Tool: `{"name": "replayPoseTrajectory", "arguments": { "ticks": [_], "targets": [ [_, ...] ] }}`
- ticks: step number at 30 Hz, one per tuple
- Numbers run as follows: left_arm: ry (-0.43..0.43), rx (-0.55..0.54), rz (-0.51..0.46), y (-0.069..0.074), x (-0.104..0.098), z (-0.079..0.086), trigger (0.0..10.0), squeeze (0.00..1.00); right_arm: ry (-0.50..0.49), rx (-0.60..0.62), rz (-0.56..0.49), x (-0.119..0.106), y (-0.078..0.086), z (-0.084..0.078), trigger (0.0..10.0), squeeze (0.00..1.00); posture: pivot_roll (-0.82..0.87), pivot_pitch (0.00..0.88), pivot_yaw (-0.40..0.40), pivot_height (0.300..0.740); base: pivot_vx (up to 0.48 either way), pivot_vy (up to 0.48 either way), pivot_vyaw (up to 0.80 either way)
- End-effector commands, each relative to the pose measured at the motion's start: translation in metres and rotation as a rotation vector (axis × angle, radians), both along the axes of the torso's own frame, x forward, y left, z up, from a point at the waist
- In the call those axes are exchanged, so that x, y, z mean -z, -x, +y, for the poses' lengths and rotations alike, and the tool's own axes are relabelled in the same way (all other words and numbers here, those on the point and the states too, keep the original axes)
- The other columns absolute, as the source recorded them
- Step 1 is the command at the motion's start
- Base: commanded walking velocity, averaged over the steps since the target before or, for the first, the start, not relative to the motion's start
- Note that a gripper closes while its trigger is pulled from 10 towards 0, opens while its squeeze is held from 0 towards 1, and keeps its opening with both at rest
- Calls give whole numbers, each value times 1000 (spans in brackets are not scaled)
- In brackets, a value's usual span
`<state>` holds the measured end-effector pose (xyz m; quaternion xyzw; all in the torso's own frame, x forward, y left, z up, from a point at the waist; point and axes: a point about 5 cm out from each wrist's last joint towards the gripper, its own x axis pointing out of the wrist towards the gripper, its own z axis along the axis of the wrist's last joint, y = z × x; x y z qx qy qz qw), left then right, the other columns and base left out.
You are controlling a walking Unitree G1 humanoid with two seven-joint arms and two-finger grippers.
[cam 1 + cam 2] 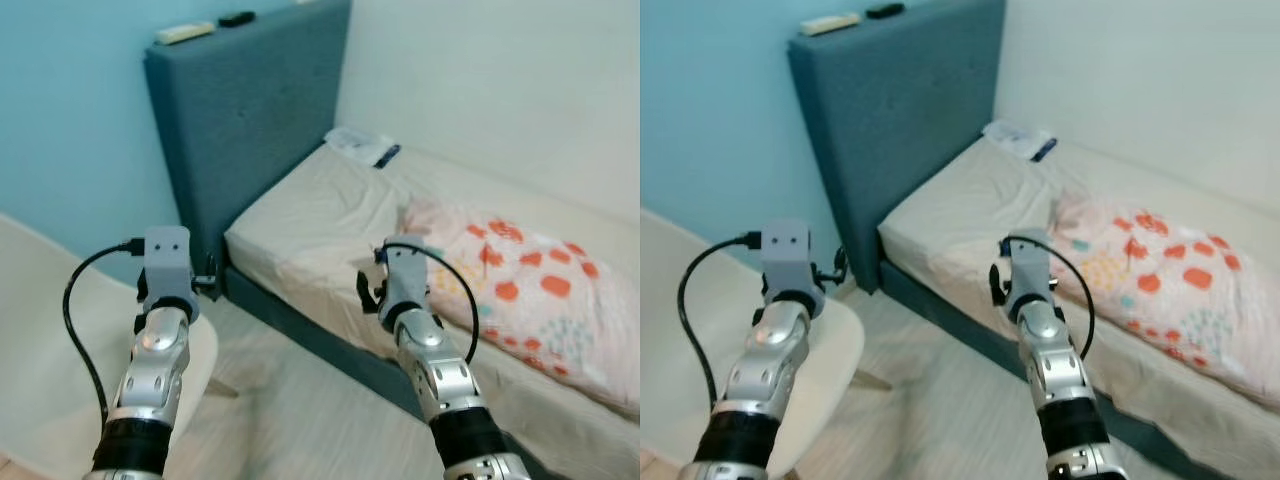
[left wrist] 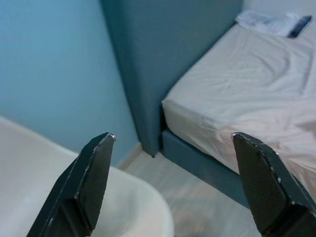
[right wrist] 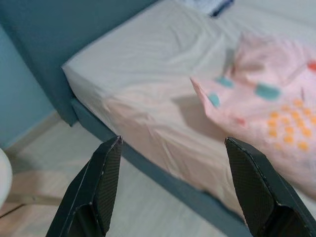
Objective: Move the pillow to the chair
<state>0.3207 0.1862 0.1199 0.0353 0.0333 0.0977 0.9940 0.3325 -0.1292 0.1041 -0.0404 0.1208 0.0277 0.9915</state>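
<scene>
So far nothing is moved: the pillow (image 1: pixel 520 285), pink with orange spots, is lying on the bed (image 1: pixel 320 215), and the white chair (image 1: pixel 835 345) is waiting on the robot's left with nothing on it. Both arms are reaching out in front, the left gripper (image 2: pixel 173 182) hanging over the chair's edge and the right gripper (image 3: pixel 170 190) hanging by the side of the bed near the pillow, and both sets of jaws are spread wide and holding nothing. No words or labels are showing clearly enough to read.
</scene>
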Motion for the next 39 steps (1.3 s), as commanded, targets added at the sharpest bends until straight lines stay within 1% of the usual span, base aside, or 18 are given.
{"name": "replayPoseTrajectory", "arguments": {
  "ticks": [1, 4, 11, 12, 13, 22, 24, 25, 27, 28, 29, 31, 34, 35, 36, 37, 39],
  "targets": [
    [-2, 20, 5, 1, 2, -7, 10000, 0, 14, 13, 4, 1, 0, -7, 10000, 0, 29, 90, -21, 740, 0, 0, -800],
    [5, 22, 5, 1, 3, -10, 10000, 0, 18, 17, 7, 2, 0, -9, 10000, 0, 32, 92, -24, 740, 0, 0, -800],
    [23, 38, -2, 1, 2, -14, 10000, 0, 8, 17, 12, 1, 0, -7, 10000, 0, 32, 88, -22, 740, 0, 0, -800],
    [23, 38, -2, 1, 2, -14, 10000, 0, 8, 17, 12, 1, 0, -7, 10000, 0, 32, 88, -22, 740, 0, 0, -800],
    [42, 38, -1, 1, 2, -15, 10000, 0, 12, 14, 13, 1, 0, -6, 10000, 0, 31, 90, -21, 740, 0, 0, -800],
    [42, 38, -1, 1, 2, -15, 10000, 0, 12, 14, 13, 1, 0, -6, 10000, 0, 31, 90, -21, 740, 0, 0, -800],
    [53, 36, -9, 1, 2, -14, 10000, 0, 16, -1, 9, 0, -1, -5, 10000, 0, 29, 87, -21, 740, 0, 0, -800],
    [44, 38, -26, 1, 1, -12, 10000, 0, 15, -18, -5, -2, -1, -5, 10000, 0, 30, 88, -21, 740, 0, 0, -800],
    [52, 40, -73, 1, -4, -13, 10000, 0, 4, -43, -63, -8, -2, -3, 10000, 0, 31, 86, -22, 740, 0, 0, -800],
    [52, 40, -73, 1, -4, -13, 10000, 0, 4, -43, -63, -8, -2, -3, 10000, 0, 31, 86, -22, 740, 0, 0, -800],
    [49, 38, -112, 2, -8, -12, 10000, 0, 9, -62, -106, -13, -1, -1, 10000, 0, 31, 87, -22, 740, 0, 0, -800],
    [51, 40, -170, 4, -14, -12, 10000, 0, 69, -110, -169, -18, 2, 3, 10000, 0, 28, 87, -22, 740, 0, 0, -784],
    [57, 43, -192, 6, -17, -12, 10000, 0, 62, -120, -189, -19, 5, 4, 10000, 0, 29, 89, -23, 740, 0, 0, -769],
    [61, 49, -203, 7, -18, -12, 10000, 0, 51, -113, -215, -22, 6, 3, 10000, 0, 31, 89, -25, 740, 0, 0, 0],
    [62, 57, -214, 7, -20, -12, 10000, 0, 45, -108, -263, -27, 7, 3, 10000, 0, 30, 90, -25, 740, 0, 0, 0],
    [62, 57, -214, 7, -20, -12, 10000, 0, 45, -108, -263, -27, 7, 3, 10000, 0, 30, 90, -25, 740, 0, 0, 0],
    [70, 71, -240, 9, -22, -14, 10000, 0, 38, -95, -340, -35, 9, 1, 10000, 0, 29, 91, -24, 740, 0, 0, 0]
  ]
}}
